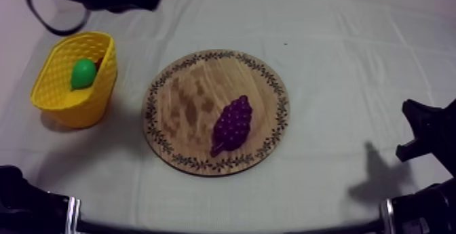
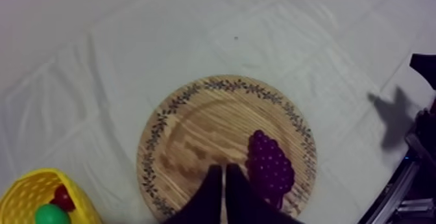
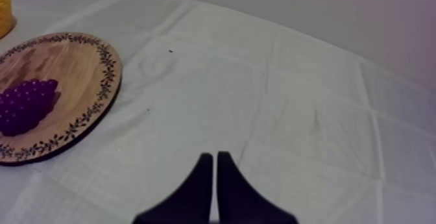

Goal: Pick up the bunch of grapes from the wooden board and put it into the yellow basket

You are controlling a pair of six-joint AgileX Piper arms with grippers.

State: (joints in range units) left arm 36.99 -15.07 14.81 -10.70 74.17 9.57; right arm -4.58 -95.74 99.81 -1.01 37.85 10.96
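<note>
The yellow basket (image 1: 55, 81) stands on the table (image 1: 353, 53) near the wooden board (image 1: 193, 91). In it lie a green pear (image 1: 83, 73) and a small red fruit (image 2: 63, 197). The bunch of grapes (image 1: 232, 123) lies on the board, inside its patterned rim. The left tool (image 2: 224, 169), narrowed to a wedge and holding nothing, hangs high over the back of the table, clear of the board and the grapes. The right tool (image 3: 214, 155), equally narrow and empty, is over bare table beside the board.

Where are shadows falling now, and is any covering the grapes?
Top view: an arm's shadow darkens the cloth right of the wooden board, off the bunch of grapes. Left wrist view: same shadow, beyond the board's rim. Right wrist view: grapes evenly lit.
</note>
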